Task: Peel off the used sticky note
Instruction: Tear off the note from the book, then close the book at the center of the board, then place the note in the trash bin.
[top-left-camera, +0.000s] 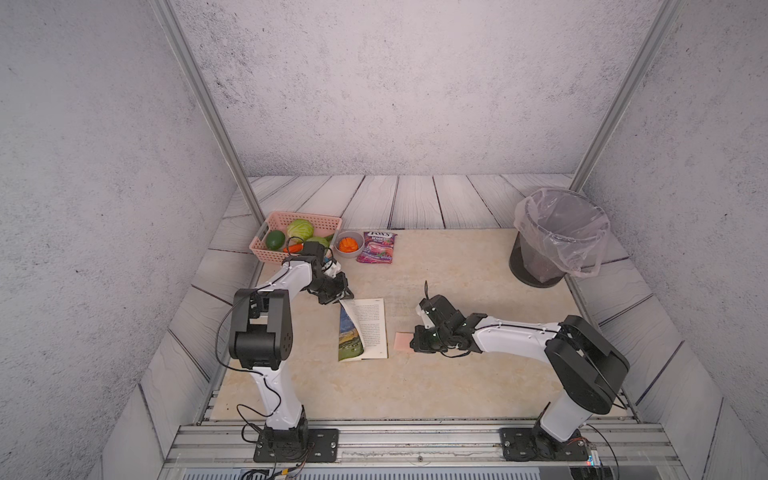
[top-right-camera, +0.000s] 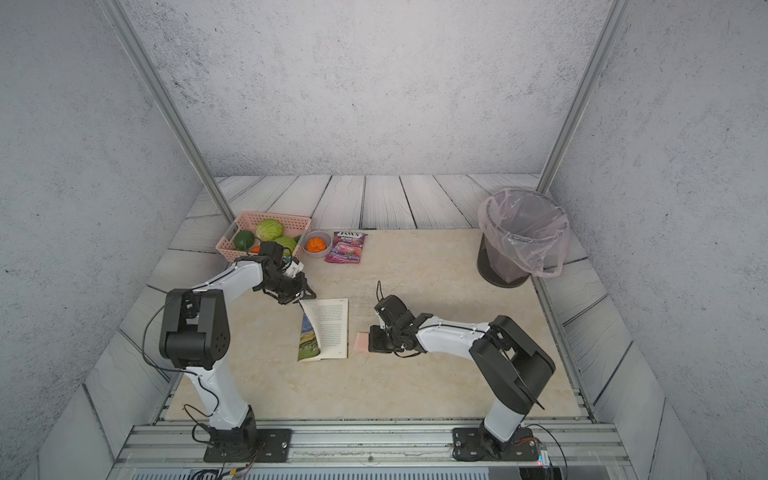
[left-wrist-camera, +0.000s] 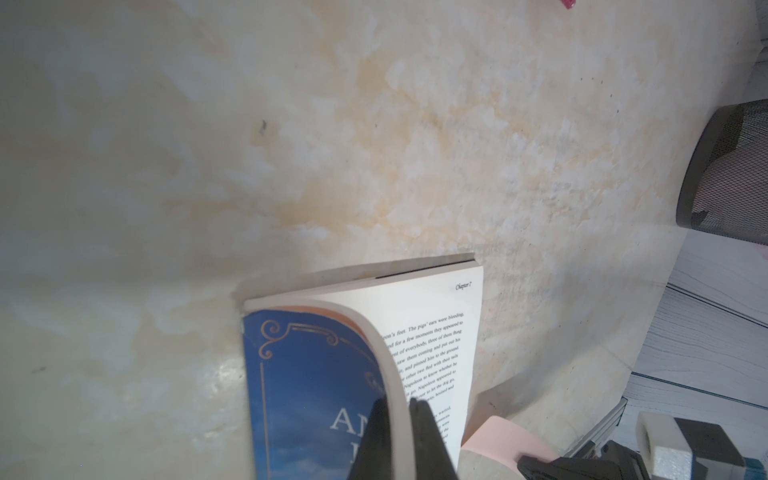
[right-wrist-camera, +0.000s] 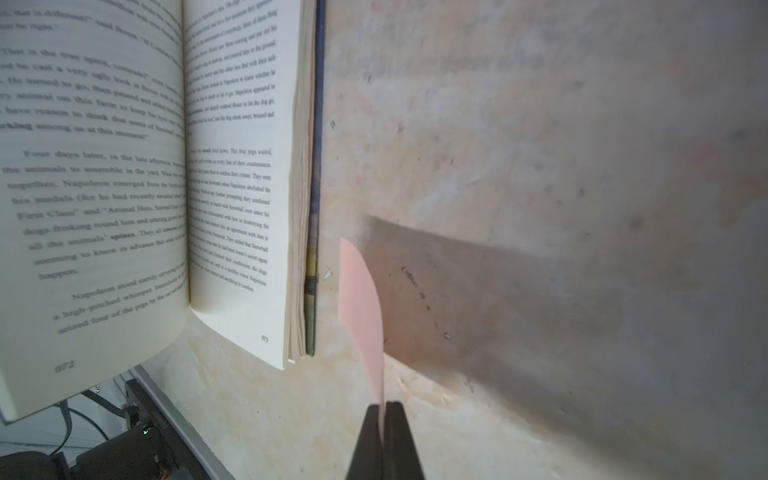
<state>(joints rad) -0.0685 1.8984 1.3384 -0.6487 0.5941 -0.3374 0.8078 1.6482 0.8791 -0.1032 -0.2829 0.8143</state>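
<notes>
Right jaws pinch the pink sticky note (right-wrist-camera: 359, 299) just clear of the book (right-wrist-camera: 241, 166); left jaws clamp its lifted pages (left-wrist-camera: 386, 357). Best kept firmly pinched, drawn steadily away.

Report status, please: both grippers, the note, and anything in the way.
Left gripper shut on book, holding it open. Right gripper shut on note. Note off book, beside it. Nothing seen in the way.

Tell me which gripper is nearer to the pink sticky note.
Right. The right gripper is shut on the sticky note; the left gripper pinches lifted pages of the book.
</notes>
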